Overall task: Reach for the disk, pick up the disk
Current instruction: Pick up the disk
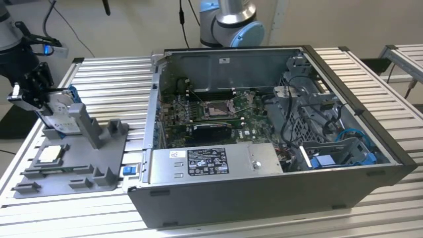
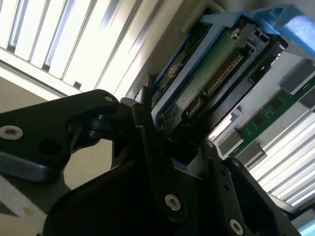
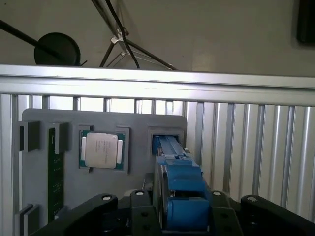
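Observation:
The disk stands on edge at the exterior view's left, over the grey fixture. It is a silver drive with a white label in a blue carrier. My gripper is closed on it. In the first wrist view the blue carrier edge runs between my black fingers, shut against both of its sides. The second wrist view shows the disk's green circuit side clamped just above my gripper. I cannot tell whether its lower edge still sits in the fixture's slot.
The fixture also carries a square silver chip and a green memory stick. An open computer case takes up the middle of the slatted aluminium table. An arm base stands behind the case.

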